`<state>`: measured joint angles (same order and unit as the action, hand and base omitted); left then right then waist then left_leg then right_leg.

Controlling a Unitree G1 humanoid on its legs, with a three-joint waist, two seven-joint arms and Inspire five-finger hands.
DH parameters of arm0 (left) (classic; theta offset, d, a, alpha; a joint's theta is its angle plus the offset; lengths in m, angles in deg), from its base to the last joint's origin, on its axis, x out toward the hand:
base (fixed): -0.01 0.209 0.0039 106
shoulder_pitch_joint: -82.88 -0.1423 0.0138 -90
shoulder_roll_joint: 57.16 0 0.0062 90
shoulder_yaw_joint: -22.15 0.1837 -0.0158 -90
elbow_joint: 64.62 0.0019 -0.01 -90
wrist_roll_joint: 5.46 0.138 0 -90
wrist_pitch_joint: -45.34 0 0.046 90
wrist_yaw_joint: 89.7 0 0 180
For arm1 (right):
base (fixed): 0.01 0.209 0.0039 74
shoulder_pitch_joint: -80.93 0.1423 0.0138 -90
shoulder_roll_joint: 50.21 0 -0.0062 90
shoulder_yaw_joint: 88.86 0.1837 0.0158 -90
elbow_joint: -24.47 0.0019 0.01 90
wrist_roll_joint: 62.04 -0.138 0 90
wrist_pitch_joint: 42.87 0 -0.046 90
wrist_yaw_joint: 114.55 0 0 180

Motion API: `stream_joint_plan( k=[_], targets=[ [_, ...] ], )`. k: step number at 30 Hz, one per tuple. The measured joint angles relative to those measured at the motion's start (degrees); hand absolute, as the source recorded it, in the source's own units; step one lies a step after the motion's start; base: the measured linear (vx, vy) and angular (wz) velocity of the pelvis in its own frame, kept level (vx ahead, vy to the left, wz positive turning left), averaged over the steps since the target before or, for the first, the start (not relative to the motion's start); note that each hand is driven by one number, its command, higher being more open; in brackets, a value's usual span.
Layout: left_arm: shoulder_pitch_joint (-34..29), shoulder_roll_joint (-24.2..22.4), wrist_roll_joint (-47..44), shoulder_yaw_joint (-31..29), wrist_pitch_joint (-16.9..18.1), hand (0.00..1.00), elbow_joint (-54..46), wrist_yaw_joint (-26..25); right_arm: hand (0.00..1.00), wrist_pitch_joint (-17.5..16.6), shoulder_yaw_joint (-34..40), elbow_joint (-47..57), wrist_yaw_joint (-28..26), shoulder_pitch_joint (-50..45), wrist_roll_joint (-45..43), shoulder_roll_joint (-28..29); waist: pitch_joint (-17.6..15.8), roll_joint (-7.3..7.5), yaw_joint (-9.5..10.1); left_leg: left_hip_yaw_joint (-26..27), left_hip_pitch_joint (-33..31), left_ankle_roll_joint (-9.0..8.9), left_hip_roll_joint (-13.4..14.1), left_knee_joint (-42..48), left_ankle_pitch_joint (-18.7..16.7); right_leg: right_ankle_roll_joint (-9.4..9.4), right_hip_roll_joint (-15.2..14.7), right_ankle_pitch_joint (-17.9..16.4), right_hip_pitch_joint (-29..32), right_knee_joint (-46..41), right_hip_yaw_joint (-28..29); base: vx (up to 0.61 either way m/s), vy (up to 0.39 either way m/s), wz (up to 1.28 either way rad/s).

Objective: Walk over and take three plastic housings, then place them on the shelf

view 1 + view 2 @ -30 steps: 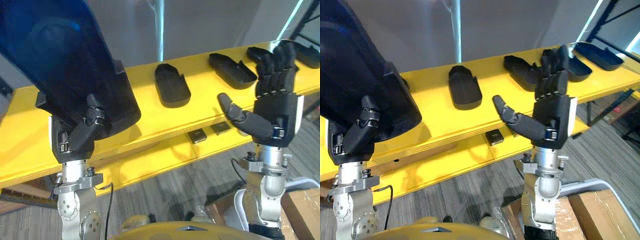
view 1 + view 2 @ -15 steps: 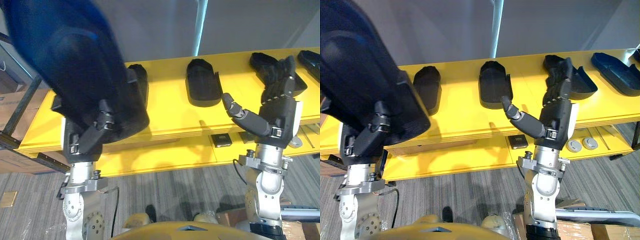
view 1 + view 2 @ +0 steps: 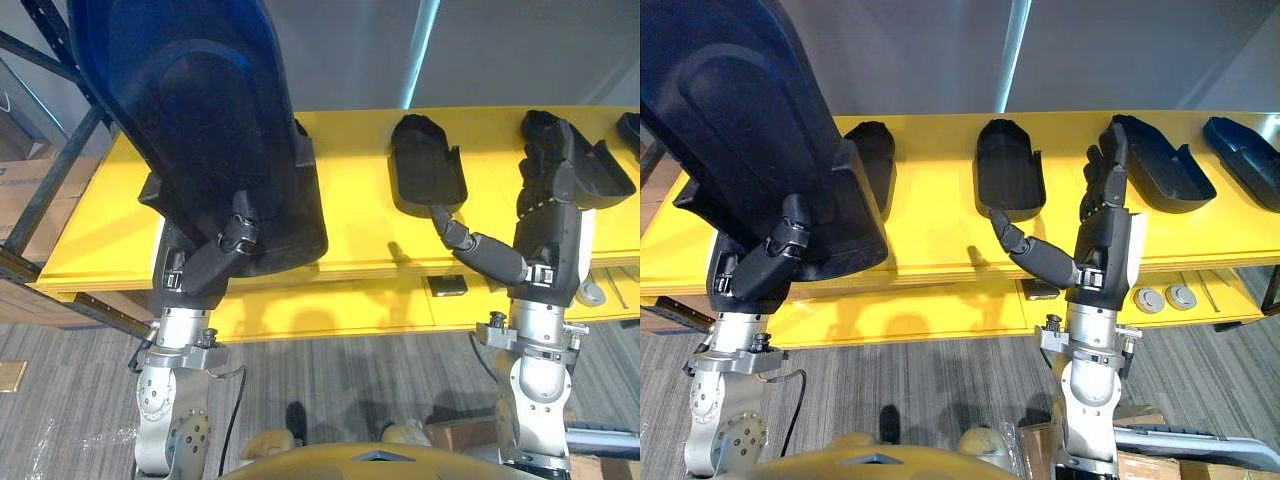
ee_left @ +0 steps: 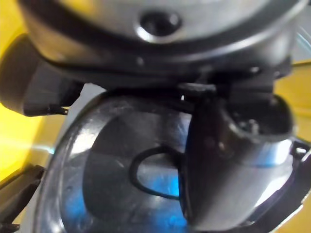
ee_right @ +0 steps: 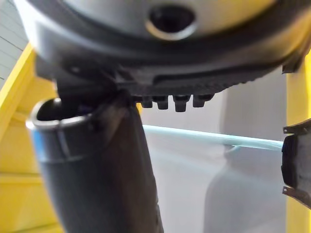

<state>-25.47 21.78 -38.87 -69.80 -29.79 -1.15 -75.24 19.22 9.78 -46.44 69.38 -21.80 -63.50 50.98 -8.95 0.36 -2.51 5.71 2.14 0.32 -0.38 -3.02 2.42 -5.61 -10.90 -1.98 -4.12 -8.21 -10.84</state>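
Note:
My left hand [image 3: 205,265] is shut on a big dark blue plastic housing [image 3: 195,120] and holds it upright in front of the yellow shelf [image 3: 355,235]. In the left wrist view the thumb [image 4: 228,160] presses on the housing's glossy surface [image 4: 116,194]. My right hand [image 3: 1105,235] stands open and upright before the shelf edge, fingers straight, thumb [image 5: 97,170] out, holding nothing. On the shelf lie other dark housings: one [image 3: 872,160] partly hidden behind the held one, one [image 3: 1008,180] in the middle, one [image 3: 1160,160] behind the right hand's fingers, and one [image 3: 1245,150] at far right.
A lower yellow board carries a small black block [image 3: 1040,290] and two round discs [image 3: 1165,297]. A dark rack frame [image 3: 60,160] and cardboard box [image 3: 20,180] stand at left. More cardboard [image 3: 1160,465] lies on the grey floor at lower right. A pole [image 3: 1015,55] rises behind the shelf.
The camera has swung, so the shelf now lies level and its left end and the rack show. The left hand still grips the housing; the right hand stays open.

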Motion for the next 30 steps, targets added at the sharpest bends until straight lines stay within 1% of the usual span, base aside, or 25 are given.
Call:
stream_joint_plan(
  k=[3, 4, 6, 8, 9, 10, 11, 12, 13, 14, 15, 16, 17, 18, 19, 20, 21, 22, 23, 24, 26, 27, 28, 29, 30],
  targets=[
    [-0.30, -0.22, -0.04, 0.70, 0.00, 0.00, 0.09, -0.32, 1.00, -0.01, -0.02, 0.07, -1.72, 0.08, -4.17, -0.01, -0.13, -0.23, 0.00, 0.17, -0.72, -0.14, 0.27, 2.64, -1.58, -0.01, 0.05, -0.01, -0.48, 0.31, 0.19, 0.02, -0.004, -0.05],
    [-0.53, -0.86, -0.02, 0.66, 0.03, 0.00, 0.10, -0.64, 1.00, -0.02, 0.00, 0.25, -2.53, 0.14, -4.88, -0.03, -0.42, -0.70, -0.01, 0.21, -1.88, 0.01, 0.39, 5.46, -2.77, -0.01, 0.22, -0.03, -0.45, 0.30, 0.43, 0.00, -0.003, -0.12],
    [-1.20, -1.68, 0.06, 0.36, 0.08, 0.00, 0.10, -1.14, 1.00, -0.03, -0.17, 0.27, -3.79, 0.35, -6.52, -0.05, -0.77, -1.29, -0.14, 0.31, -2.82, -0.09, 0.60, 7.75, -3.47, -0.01, 0.17, -0.05, -0.43, 0.30, 0.87, -0.02, 0.011, -0.06],
    [-2.17, -2.40, 0.22, -0.09, 0.11, 0.00, 0.15, -1.57, 1.00, -0.03, -0.20, 0.27, -4.80, 0.96, -6.87, -0.06, -1.08, -1.75, -0.83, -0.18, -4.02, -0.20, 0.68, 9.07, -3.59, 0.11, -0.03, -0.18, -0.34, 0.46, 0.39, -0.06, 0.015, 0.17],
    [-1.75, -2.31, 0.24, -0.29, 0.12, 0.00, 0.76, -1.56, 1.00, -0.03, -0.11, 0.35, -4.90, 1.66, -7.20, -0.08, -1.41, -1.57, -1.04, -1.07, -6.19, -1.17, 0.58, 11.89, -4.46, 0.68, -0.57, -0.71, -0.43, 1.00, -0.13, -0.07, 0.011, 0.37],
    [-1.09, -2.16, 0.24, -0.34, 0.14, 0.00, 1.11, -1.56, 1.00, -0.03, -0.14, 0.50, -5.05, 2.19, -8.26, -0.07, -1.99, -1.03, -1.17, -1.21, -8.14, -2.31, 0.63, 15.34, -6.06, 0.38, -1.18, -1.27, -1.10, 1.64, 0.02, -0.13, 0.022, 0.62],
    [0.91, -2.07, 0.37, -0.33, 0.48, 0.00, 2.44, -1.55, 1.00, -0.02, 0.14, 0.91, -5.22, 3.80, -10.77, -0.17, -3.82, -1.57, -1.33, -0.81, -12.31, -1.71, 3.21, 24.98, -9.70, -1.57, -1.14, -2.72, -2.66, 2.27, -0.94, -0.16, 0.026, 0.52],
    [1.50, -2.59, 0.38, -0.24, 1.11, 0.00, 4.84, -1.64, 1.00, 0.12, -0.22, 0.83, -5.48, 5.30, -13.79, -1.06, -4.98, -2.65, -1.24, -1.57, -14.34, -2.29, 7.58, 29.58, -10.17, -1.27, -0.64, -3.39, -2.88, 1.12, -1.32, -0.17, 0.036, 0.38],
    [1.43, -2.76, 0.40, -0.25, 1.12, 0.00, 5.80, -1.87, 1.00, 0.11, -0.61, 0.98, -5.97, 5.51, -15.14, -1.26, -5.00, -2.93, -1.13, -2.08, -14.78, -2.61, 9.12, 30.33, -10.36, -1.40, -1.02, -3.83, -2.84, 0.66, -1.13, -0.14, 0.126, -0.03],
    [1.36, -2.91, 0.57, -0.51, 1.12, 0.00, 7.26, -2.79, 1.00, 0.10, -1.91, 1.13, -7.20, 6.13, -18.65, -1.44, -4.89, -3.41, -0.74, -3.84, -14.38, -3.20, 11.37, 30.83, -10.73, -2.76, -2.38, -4.98, -1.83, -1.06, 0.29, -0.12, 0.282, -0.34],
    [0.86, -3.04, 1.83, -1.26, 1.13, 0.00, 7.49, -3.23, 1.00, 0.10, -3.88, 1.13, -8.00, 7.06, -21.73, -1.50, -4.78, -3.62, -0.52, -5.66, -12.77, -3.79, 12.56, 30.86, -11.12, -4.37, -4.03, -6.05, -0.19, -3.35, 2.54, -0.11, 0.357, -0.50],
    [0.49, -3.04, 2.62, -1.50, 1.17, 0.00, 7.44, -3.19, 1.00, 0.07, -4.94, 1.16, -8.31, 7.31, -22.84, -1.45, -4.62, -3.86, -0.32, -6.11, -11.58, -4.42, 12.97, 30.74, -11.52, -4.80, -4.87, -6.32, 0.51, -4.24, 3.86, -0.09, 0.476, -0.69],
    [0.10, -3.06, 4.12, -1.69, 1.17, 0.00, 7.40, -2.50, 1.00, 0.02, -7.22, 1.16, -8.80, 7.50, -25.76, -1.21, -4.16, -4.21, 0.16, -5.59, -9.18, -9.87, 12.58, 28.51, -14.84, -5.55, -6.61, -6.20, 1.90, -5.20, 6.56, -0.02, 0.534, -0.79],
    [0.33, -2.26, 5.48, -2.15, 0.91, 0.00, 7.39, -1.61, 1.00, 0.25, -9.49, 0.61, -8.83, 6.91, -27.19, 1.24, -4.34, -2.49, 0.72, -2.28, -8.78, -9.43, 9.80, 29.40, -15.41, -5.23, -9.58, -3.85, 2.45, -4.46, 9.11, -0.01, 0.516, -0.73],
    [0.23, -2.24, 5.80, -2.12, 0.71, 0.00, 7.42, -1.30, 1.00, 0.25, -10.37, 0.55, -8.82, 6.16, -27.17, 2.71, -4.36, -2.33, 0.82, -1.54, -9.33, -8.70, 9.15, 30.30, -16.04, -4.90, -10.23, -0.93, 2.48, -3.01, 9.37, -0.08, 0.577, -0.49],
    [0.37, -2.31, 6.11, -2.02, -0.04, 0.00, 7.41, -0.37, 1.00, 0.21, -12.65, 0.51, -8.83, 4.65, -27.03, 4.77, -4.24, -2.65, 0.76, -0.93, -10.78, -7.36, 8.86, 31.51, -17.15, -3.36, -10.36, 5.40, 2.52, -0.19, 8.85, -0.11, 0.458, -0.21],
    [0.59, -1.96, 6.21, -1.89, -0.12, 0.00, 7.39, 0.72, 1.00, 0.16, -14.05, 0.50, -8.86, 3.88, -26.98, 5.74, -4.14, -2.60, 0.83, -0.44, -11.33, -6.39, 8.81, 31.75, -17.60, -1.80, -10.27, 9.71, 2.67, 1.73, 7.81, -0.16, 0.615, -0.24],
    [0.78, -1.20, 7.96, -1.26, -0.13, 0.00, 7.06, 1.53, 1.00, 0.04, -15.86, 0.50, -8.39, 3.63, -24.86, 6.61, -3.51, -1.97, 1.31, 0.75, -11.73, -4.82, 8.49, 30.76, -18.14, -0.66, -9.58, 11.46, 3.35, 2.21, 6.99, -0.08, 0.384, -0.15],
    [0.84, -0.45, 8.80, -1.13, -0.15, 0.00, 7.06, 1.55, 1.00, 0.03, -16.21, 0.51, -8.13, 3.60, -23.23, 6.82, -3.03, -1.63, 1.25, 0.72, -11.68, -4.28, 7.96, 29.91, -17.80, -0.31, -8.97, 10.12, 3.24, 1.37, 6.52, -0.01, 0.367, -0.02],
    [1.00, 0.63, 9.76, -1.06, -0.19, 0.00, 7.04, 2.05, 1.00, -0.03, -16.50, 0.64, -7.75, 3.72, -20.48, 6.69, -1.29, -0.55, 1.03, 0.35, -11.69, -3.22, 6.84, 28.13, -16.67, -0.44, -7.52, 7.16, 3.00, 0.53, 6.20, 0.09, 0.195, 0.17],
    [2.86, 2.05, 9.46, -1.12, -0.40, 0.00, 7.15, 2.76, 1.00, -0.33, -16.05, 1.19, -7.27, 4.10, -18.14, 6.19, -0.49, 0.18, 0.82, -0.52, -11.59, -2.46, 5.26, 25.96, -14.69, -0.58, -5.86, 4.35, 2.34, 0.28, 6.09, 0.09, 0.141, 0.30],
    [3.77, 2.26, 9.25, -1.11, -0.59, 0.00, 7.15, 2.79, 1.00, -0.41, -15.44, 1.19, -7.22, 4.08, -17.54, 6.13, -0.43, 0.27, 0.60, -0.87, -11.53, -2.15, 4.66, 25.35, -14.20, -0.70, -5.57, 3.58, 2.22, 0.16, 6.21, 0.08, 0.080, 0.51],
    [5.75, 2.36, 9.01, -1.10, -0.81, 0.00, 7.12, 2.83, 1.00, -0.38, -13.71, 0.91, -7.02, 3.89, -16.89, 5.98, -0.41, 0.19, 0.49, -1.46, -11.03, -1.07, 3.48, 24.00, -13.00, -0.66, -4.66, 0.58, 2.01, -0.69, 6.77, 0.07, 0.055, 0.44],
    [6.22, 2.20, 8.79, -1.09, -0.81, 0.00, 7.12, 2.71, 1.00, -0.38, -13.10, 0.88, -7.02, 3.69, -16.90, 5.96, -0.38, 0.23, 0.54, -1.67, -10.68, -0.81, 3.11, 23.45, -12.65, -0.49, -3.98, -0.71, 1.96, -0.78, 6.87, 0.09, 0.024, 0.41],
    [6.54, 1.57, 8.48, -1.24, -0.81, 0.00, 7.09, 2.07, 1.00, -0.38, -11.93, 0.89, -7.13, 3.11, -16.91, 5.89, -0.20, -0.32, 0.62, -1.96, -10.27, -0.48, 2.77, 22.76, -12.20, 0.48, -2.41, -2.25, 1.63, -0.08, 6.79, 0.05, -0.023, 0.21]
  ],
)
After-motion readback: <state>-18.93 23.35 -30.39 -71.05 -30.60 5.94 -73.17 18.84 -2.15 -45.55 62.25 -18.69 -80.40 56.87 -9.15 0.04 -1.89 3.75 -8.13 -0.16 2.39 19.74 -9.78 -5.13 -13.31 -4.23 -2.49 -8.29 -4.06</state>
